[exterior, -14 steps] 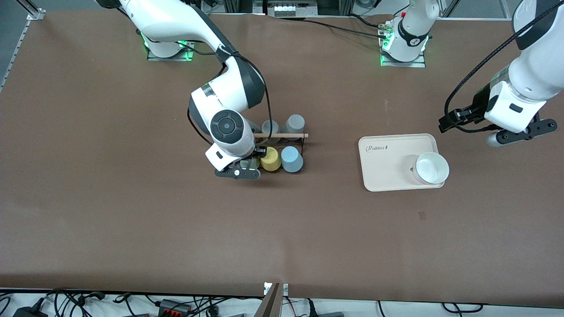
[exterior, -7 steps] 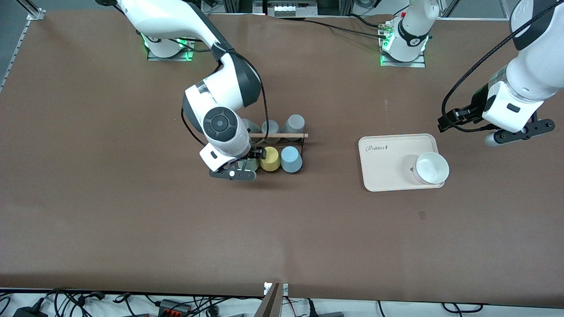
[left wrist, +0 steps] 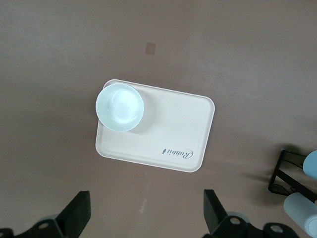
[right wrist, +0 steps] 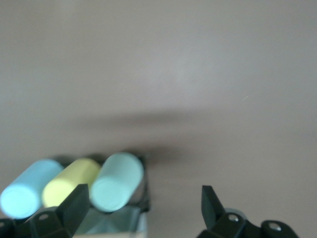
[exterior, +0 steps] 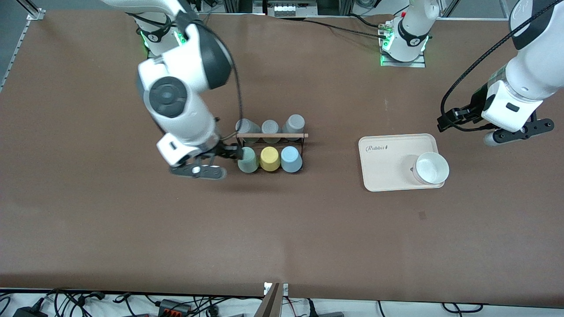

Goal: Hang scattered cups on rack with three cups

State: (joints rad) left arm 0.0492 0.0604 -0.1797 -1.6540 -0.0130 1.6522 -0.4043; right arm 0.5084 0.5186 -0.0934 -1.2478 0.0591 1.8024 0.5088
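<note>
your right gripper, jaws spread and empty, hangs just beside the sage-green cup on the rack, toward the right arm's end; left gripper waits open.

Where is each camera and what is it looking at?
Front view: high up across the table, facing both arms; sees the rack with cups, the tray, the right claw and the left claw.
Left wrist view: on the left arm, looking down on the tray and white bowl; its open left claw shows.
Right wrist view: on the right arm, looking at the green cup, yellow cup and blue cup; its open right claw shows.
Shared: front and left wrist views both show the tray.
</note>
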